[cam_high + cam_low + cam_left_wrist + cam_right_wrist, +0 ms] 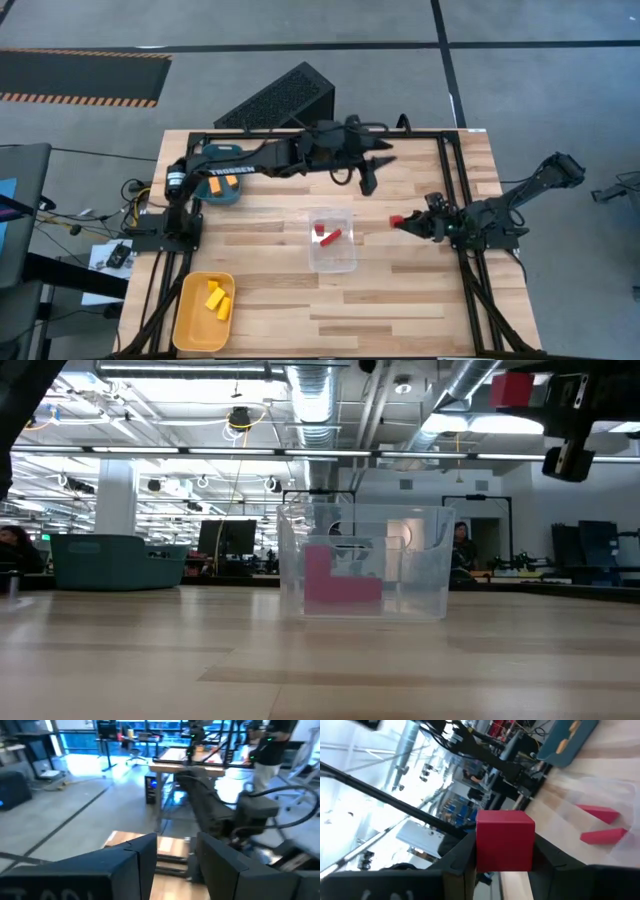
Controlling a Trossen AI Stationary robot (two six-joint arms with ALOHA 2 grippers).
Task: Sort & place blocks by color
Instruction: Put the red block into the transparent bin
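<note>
My left arm is reaching across the far side of the table, its forearm running level, with my left claw [368,182] hanging over bare wood beyond the clear plastic box [331,241]; its fingers [145,862] are standing apart with nothing between them. Near the front left corner, yellow blocks [218,298] are lying in the yellow tray [190,325], and orange blocks [214,187] are sitting in the teal tray [225,195] under my left arm. In the box, one red bar is lying flat, another standing on end beside it. My right arm is folding in from the table's right edge, its right claw [399,222] raised, pointing toward the box and clenching a red cube [504,846], flat face outward.
</note>
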